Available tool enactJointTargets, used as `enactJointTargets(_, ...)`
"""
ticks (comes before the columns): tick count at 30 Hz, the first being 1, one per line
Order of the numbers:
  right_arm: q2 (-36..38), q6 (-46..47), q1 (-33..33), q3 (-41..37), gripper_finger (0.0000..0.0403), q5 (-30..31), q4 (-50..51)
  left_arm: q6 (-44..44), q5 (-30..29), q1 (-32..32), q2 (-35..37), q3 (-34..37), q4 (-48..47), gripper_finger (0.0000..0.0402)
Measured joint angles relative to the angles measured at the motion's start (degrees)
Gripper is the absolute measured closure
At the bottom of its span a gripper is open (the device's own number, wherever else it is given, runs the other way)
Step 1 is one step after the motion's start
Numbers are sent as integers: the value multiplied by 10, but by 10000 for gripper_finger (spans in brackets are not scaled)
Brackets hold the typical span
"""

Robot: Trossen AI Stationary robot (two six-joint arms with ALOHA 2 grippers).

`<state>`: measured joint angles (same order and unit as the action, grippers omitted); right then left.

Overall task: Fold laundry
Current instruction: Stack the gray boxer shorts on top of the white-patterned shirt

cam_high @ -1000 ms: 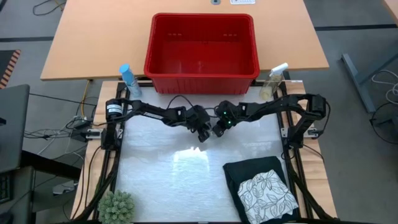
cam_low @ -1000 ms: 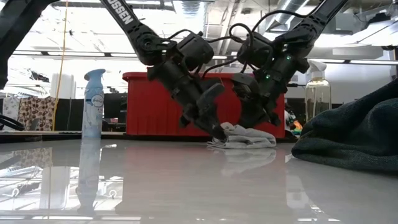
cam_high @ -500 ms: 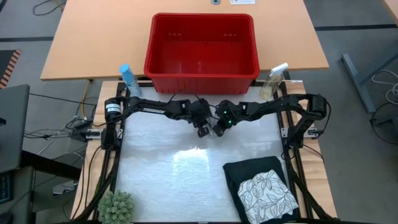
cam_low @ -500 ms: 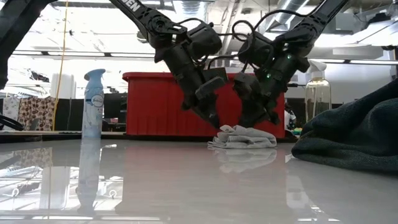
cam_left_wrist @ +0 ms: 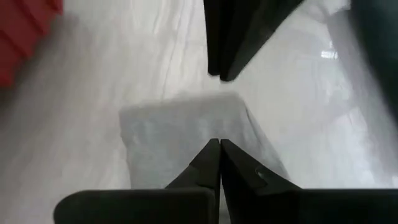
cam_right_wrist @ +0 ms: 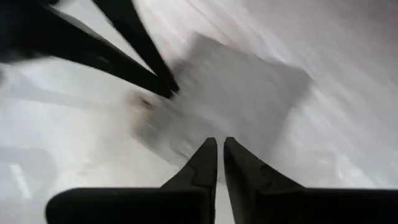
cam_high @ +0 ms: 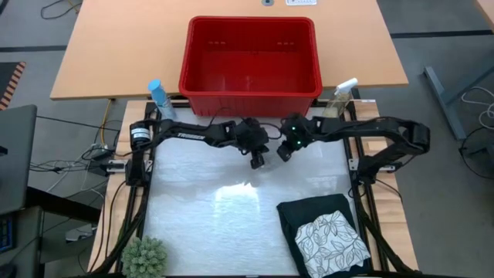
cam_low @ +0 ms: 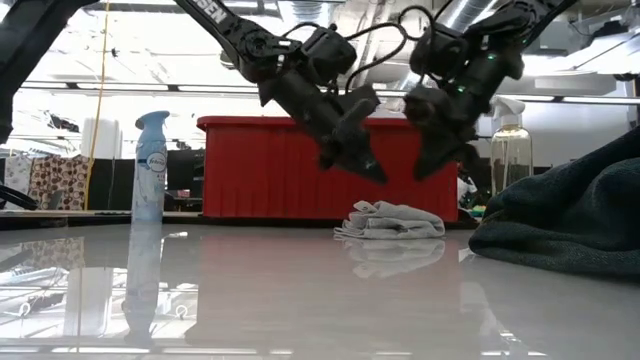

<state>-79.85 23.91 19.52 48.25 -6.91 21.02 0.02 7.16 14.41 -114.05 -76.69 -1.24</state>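
Observation:
A small grey cloth (cam_low: 392,220) lies folded flat on the white table near its far edge, below both grippers; it also shows in the left wrist view (cam_left_wrist: 180,134) and the right wrist view (cam_right_wrist: 249,93). My left gripper (cam_high: 257,160) (cam_low: 374,172) hangs shut just above the cloth's left side. My right gripper (cam_high: 282,153) (cam_low: 424,170) hangs slightly open above its right side. Neither touches it. The dark folded cloth lies at the near right corner, with the white leaf-print cloth (cam_high: 332,243) on top.
A red plastic basket (cam_high: 252,55) stands beyond the table's far edge. A blue spray bottle (cam_high: 158,96) is at the far left corner and a clear spray bottle (cam_high: 340,99) at the far right. A green plant (cam_high: 144,256) sits at the near left corner.
Both grippers have risen off the small grey cloth. The left one lifted from the cloth's left edge and drifted a little right. The right one rose and moved toward the table's right and far side. The cloth stays lying on the table.

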Motion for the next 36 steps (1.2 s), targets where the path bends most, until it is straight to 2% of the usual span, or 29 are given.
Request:
enactJointTargets(3,7,3,10,0,328,16,52,0,10,0,-16,0,4,401)
enactJointTargets(6,2,17,20,0,286,5,68,-4,26,-6,-39,0,4,401)
enactJointTargets(12,-34,50,19,0,177,-5,34,-2,5,-17,-60,-1,1,401)
enactJointTargets(16,-67,67,16,0,142,-5,14,-3,-3,-21,-61,1,-20,401)
enactJointTargets(25,-138,87,8,0,138,-21,-64,-5,-10,-22,-61,0,-26,401)
enactJointTargets(30,-160,89,8,2,141,-21,-69,-2,-11,-24,-61,0,-31,401)
enactJointTargets(33,-176,101,8,2,168,-24,-71,-4,-14,-24,-68,0,-30,401)
enactJointTargets(36,-178,114,7,2,232,-21,-69,-9,-14,-24,-71,0,-34,401)
